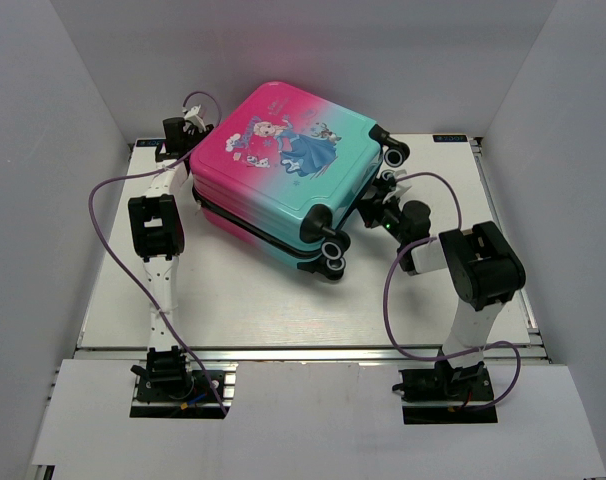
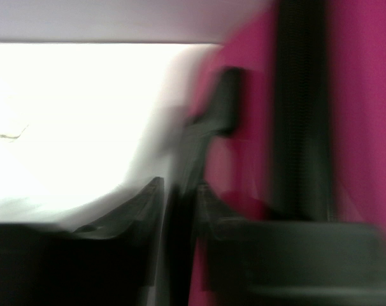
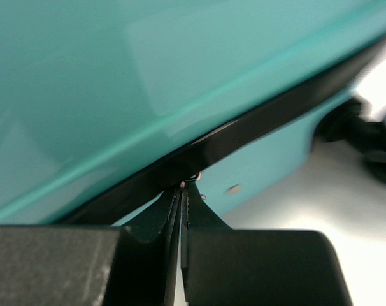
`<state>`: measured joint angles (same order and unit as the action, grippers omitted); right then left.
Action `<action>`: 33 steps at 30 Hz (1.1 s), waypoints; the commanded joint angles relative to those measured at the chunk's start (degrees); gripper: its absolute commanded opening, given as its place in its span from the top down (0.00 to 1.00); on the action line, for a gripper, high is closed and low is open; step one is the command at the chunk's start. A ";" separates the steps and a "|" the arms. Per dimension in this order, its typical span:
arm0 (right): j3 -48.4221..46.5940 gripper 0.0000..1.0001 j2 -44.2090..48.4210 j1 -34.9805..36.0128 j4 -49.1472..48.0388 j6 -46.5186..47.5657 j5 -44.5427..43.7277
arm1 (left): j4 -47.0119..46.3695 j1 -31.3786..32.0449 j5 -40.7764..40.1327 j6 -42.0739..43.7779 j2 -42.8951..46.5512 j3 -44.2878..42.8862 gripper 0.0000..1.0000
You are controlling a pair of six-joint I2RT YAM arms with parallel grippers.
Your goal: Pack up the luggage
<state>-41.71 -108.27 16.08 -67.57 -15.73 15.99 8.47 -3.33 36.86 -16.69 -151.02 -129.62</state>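
The luggage (image 1: 283,170) lies flat on the white tabletop (image 1: 243,310), set at a slant. Its pink end is toward the left arm and its teal end toward the right arm, and the cartoon print faces up. Only the overhead view takes in the whole case. Two wheels (image 1: 333,258) show at the near teal corner and another wheel (image 1: 395,153) at the far one, with a dark gap along the near edge between the two shell halves.

From above, the left pincer (image 1: 190,140) sits at the far pink corner and the right pincer (image 1: 368,205) at the teal side between the wheels. Neither pincer's fingers can be made out there.

The right wrist camera shows its two fingers (image 3: 206,217) clenched flat against each other. Their tips are at the black seam band (image 3: 257,127) that crosses the teal shell. A tiny glint of metal sits at the tips, too small to identify.

The left wrist camera is heavily blurred. It shows pink shell (image 2: 365,127) crossed by a dark upright strip (image 2: 301,115), with bright tabletop off to the left. The dark finger shapes (image 2: 145,201) at the bottom seem a little apart, but whether that pincer is released or grasping something cannot be told.
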 commanded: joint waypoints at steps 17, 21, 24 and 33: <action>12.71 1.00 21.17 14.51 0.51 5.26 -5.17 | 25.16 1.58 -45.20 -8.63 25.76 6.40 0.02; 12.53 1.00 21.17 14.77 2.00 6.84 -6.58 | 26.69 1.58 -44.67 -10.64 30.24 10.25 0.02; 11.40 1.00 21.26 14.25 4.71 5.45 -14.12 | 27.13 1.58 -45.65 -10.21 33.06 14.48 0.02; 7.17 1.00 19.67 14.42 7.19 6.15 -19.43 | 24.17 3.33 -26.44 -7.48 50.68 30.17 0.02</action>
<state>-29.56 -89.49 30.46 -52.53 -10.04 -1.56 33.26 -1.58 -0.97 -25.52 -111.20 -105.54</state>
